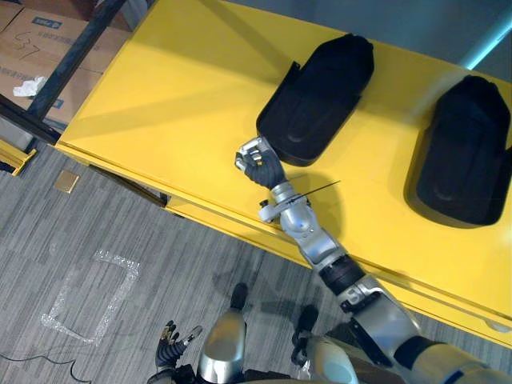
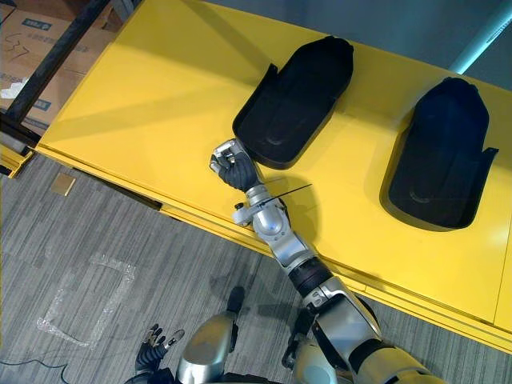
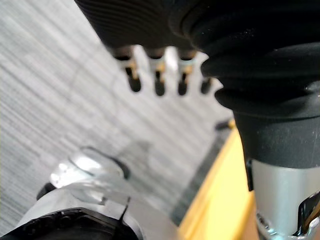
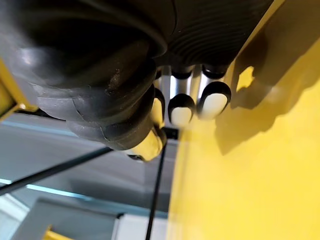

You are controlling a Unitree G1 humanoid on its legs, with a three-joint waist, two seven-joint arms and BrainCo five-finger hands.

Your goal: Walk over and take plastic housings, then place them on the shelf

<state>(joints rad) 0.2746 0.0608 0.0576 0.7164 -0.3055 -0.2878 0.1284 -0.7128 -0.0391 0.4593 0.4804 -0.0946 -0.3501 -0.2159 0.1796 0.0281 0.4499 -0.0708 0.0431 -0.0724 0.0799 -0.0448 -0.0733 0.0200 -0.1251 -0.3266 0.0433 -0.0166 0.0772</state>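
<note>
**Right hand curled at the end of a black housing, nothing grasped**

Two black plastic housings lie open side up on the yellow tabletop (image 1: 176, 88), well apart from each other. The right arm reaches across the front edge of the tabletop. The right hand (image 1: 258, 162) sits just beside the near end of the left housing (image 1: 320, 96). Whether they touch cannot be told. In the right wrist view its fingers (image 4: 214, 102) are curled in over the bare yellow surface, clenched on nothing. The right housing (image 1: 464, 152) lies farther along the tabletop, untouched.

The left hand (image 1: 170, 340) hangs low beside the robot above the grey carpet floor (image 1: 120, 232), its fingers (image 3: 159, 82) straight and relaxed, holding nothing. Cardboard boxes (image 1: 40, 48) stand on the floor past the tabletop's left end, and an outline of clear tape (image 1: 88, 292) is stuck to the carpet.
</note>
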